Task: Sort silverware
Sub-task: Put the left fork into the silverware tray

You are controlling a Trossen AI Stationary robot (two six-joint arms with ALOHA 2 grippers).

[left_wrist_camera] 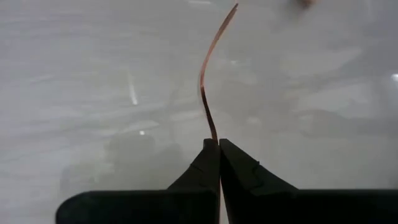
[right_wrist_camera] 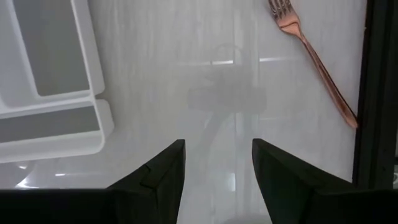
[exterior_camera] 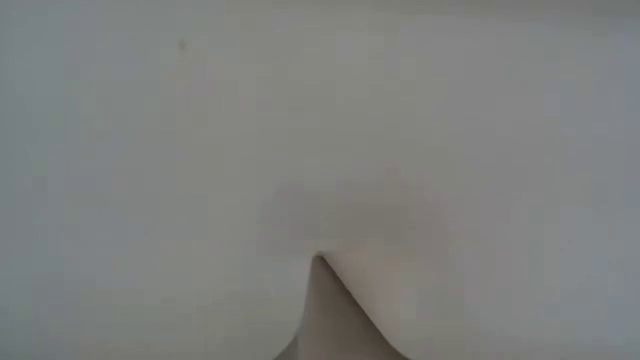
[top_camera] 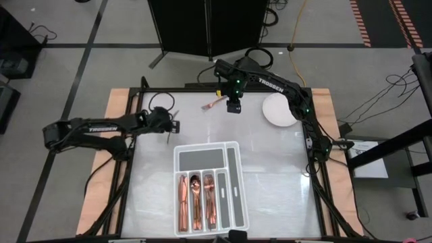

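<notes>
My left gripper (top_camera: pixel 170 129) is over the table's left part, shut on one slim copper piece of silverware (left_wrist_camera: pixel 208 81). That piece shows edge-on and curved, so I cannot tell its kind. A copper fork (top_camera: pixel 214 103) lies flat on the table near the far edge. My right gripper (top_camera: pixel 233 108) hangs open just right of it, and the fork (right_wrist_camera: pixel 311 56) lies beyond and beside its fingertips (right_wrist_camera: pixel 217 155). Several more pieces of silverware (top_camera: pixel 196 199) lie in the white divided tray (top_camera: pixel 233 145). My left gripper pinches the middle part of the copper piece (left_wrist_camera: pixel 213 132) between its two fingertips (left_wrist_camera: pixel 219 144). The fingers slant down from the table's left side and lie crosswise to the piece. It sticks out on both sides of the fingertips over the table. Whether its far end touches the table I cannot tell.
A round white plate (top_camera: pixel 279 110) sits at the far right of the table. The tray (right_wrist_camera: pixel 50 81) stands at the near middle, with two long compartments and the top one showing only grey lining. Bare table lies between the tray and the fork. The low view is blocked by something white.
</notes>
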